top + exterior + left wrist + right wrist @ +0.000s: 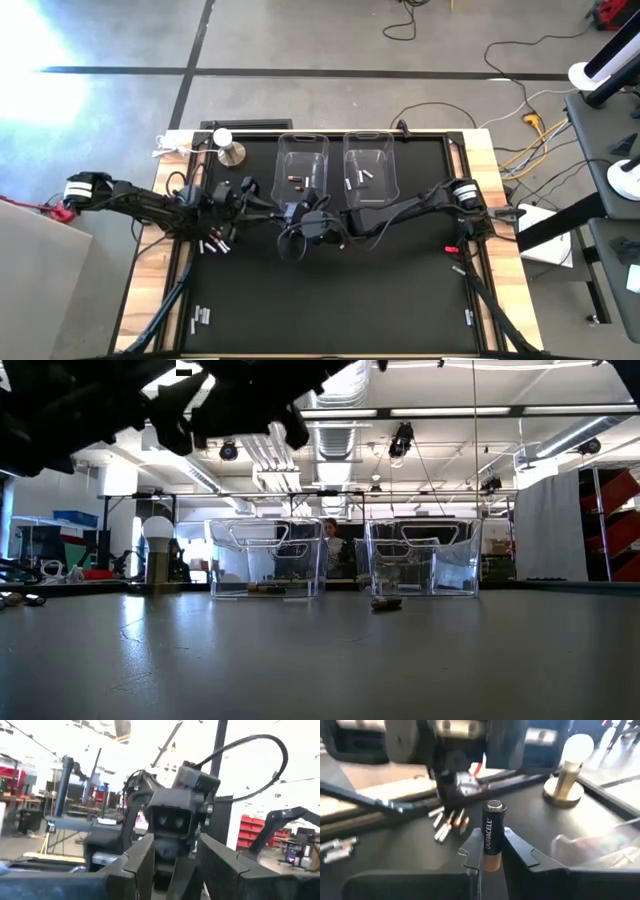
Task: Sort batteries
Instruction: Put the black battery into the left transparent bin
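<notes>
My right gripper point(492, 835) is shut on a black-and-copper battery point(490, 827) over the table's middle, in front of the two clear bins. My left gripper point(177, 870) is open, level and facing it close up, with the right arm's wrist showing between its fingers. In the high view the two grippers meet: left point(290, 212), right point(318, 228). The left bin point(302, 160) holds dark batteries point(295, 181). The right bin point(368, 162) holds pale ones point(362, 177). Loose batteries point(215, 245) lie flat under the left arm. My right gripper pinches the battery between its two fingers at the copper lower end point(491, 854). The black upper part and silver cap point(495, 806) stick out past the fingertips. The battery is lifted clear of the table and runs across the fingers.
A bulb-topped brass stand point(228, 148) is at the far left corner. More batteries lie near the front left point(200, 318), front right point(467, 318) and right edge point(455, 268). One battery point(386, 602) lies before the right bin point(420, 558).
</notes>
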You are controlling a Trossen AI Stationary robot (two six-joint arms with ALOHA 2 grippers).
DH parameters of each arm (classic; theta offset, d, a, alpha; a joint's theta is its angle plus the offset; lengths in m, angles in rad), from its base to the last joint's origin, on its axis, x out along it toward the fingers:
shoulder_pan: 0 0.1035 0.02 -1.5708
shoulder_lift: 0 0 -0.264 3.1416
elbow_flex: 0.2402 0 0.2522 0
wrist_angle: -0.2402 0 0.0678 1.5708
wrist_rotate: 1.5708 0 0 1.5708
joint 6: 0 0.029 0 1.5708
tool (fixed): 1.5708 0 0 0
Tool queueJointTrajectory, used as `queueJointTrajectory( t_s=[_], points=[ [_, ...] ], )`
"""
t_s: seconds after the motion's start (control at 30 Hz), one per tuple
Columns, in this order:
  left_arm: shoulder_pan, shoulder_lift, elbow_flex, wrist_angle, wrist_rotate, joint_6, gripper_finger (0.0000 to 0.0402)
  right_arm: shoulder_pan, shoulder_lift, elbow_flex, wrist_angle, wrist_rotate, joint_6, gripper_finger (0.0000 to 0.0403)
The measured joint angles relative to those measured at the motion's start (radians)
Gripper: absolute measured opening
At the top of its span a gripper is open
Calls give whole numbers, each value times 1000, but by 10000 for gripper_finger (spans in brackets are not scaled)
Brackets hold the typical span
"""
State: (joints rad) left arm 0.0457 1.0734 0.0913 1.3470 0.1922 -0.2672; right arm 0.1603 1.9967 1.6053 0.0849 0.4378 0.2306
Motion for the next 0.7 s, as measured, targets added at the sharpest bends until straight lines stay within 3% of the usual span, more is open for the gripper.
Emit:
queueJointTrajectory(
  t_s=[0.7],
  points=[
    [-1, 127, 10, 53, -7, 26, 130, 5, -19, 2, 25, 1, -5, 36]
  ],
)
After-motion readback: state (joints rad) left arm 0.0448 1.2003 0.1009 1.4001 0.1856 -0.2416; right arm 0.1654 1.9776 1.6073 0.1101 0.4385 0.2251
